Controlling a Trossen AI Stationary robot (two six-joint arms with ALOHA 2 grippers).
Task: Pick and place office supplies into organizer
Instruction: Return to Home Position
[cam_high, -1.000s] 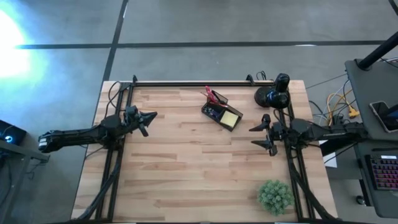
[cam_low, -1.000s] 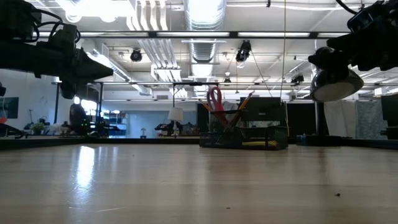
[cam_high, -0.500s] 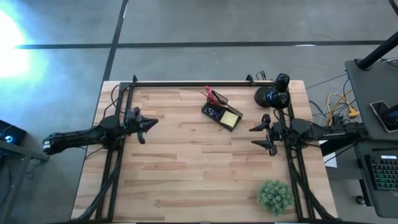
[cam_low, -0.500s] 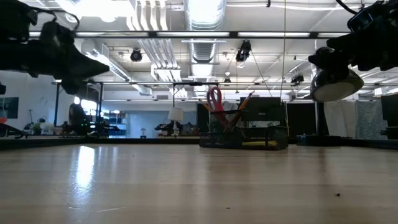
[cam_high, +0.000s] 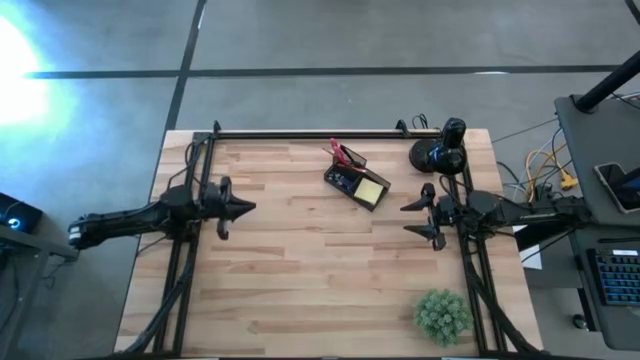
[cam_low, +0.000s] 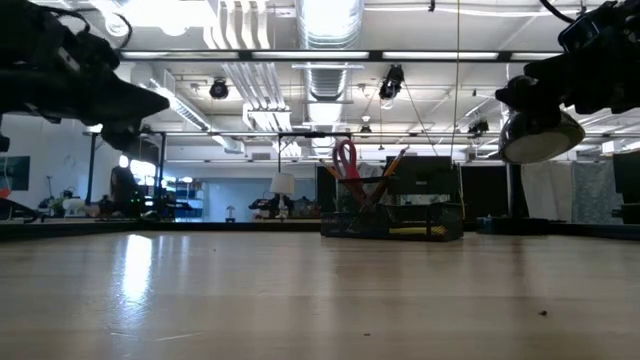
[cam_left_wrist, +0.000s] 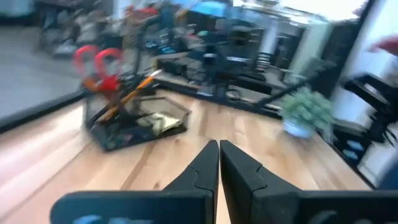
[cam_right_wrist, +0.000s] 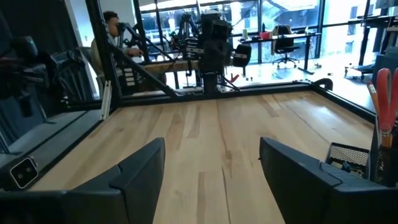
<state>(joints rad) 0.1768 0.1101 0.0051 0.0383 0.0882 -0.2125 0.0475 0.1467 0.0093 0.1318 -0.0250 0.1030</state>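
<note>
Table (cam_high: 300, 280) carries the organizer (cam_high: 357, 182) near its far edge, scissors (cam_high: 338, 152), pens (cam_left_wrist: 134, 94) and sticky pad (cam_high: 371, 191) inside. Left gripper (cam_high: 245, 208) is pinched empty, right gripper (cam_high: 412, 219) spread. Sorting looks finished; homing likely remains: settle both arms back.

Overhead, one camera looks straight down on the pale wooden plank bench (cam_high: 320, 280), all four edges in frame. A second sits at bench-top height, facing level across the boards into the room behind. The camera on the dark left arm (cam_high: 130, 218) faces the small black mesh desk organizer (cam_left_wrist: 134, 121) from fairly near; the one on the dark right arm (cam_high: 510, 210) looks across toward the bench's left edge. All four views catch that organizer.
</note>
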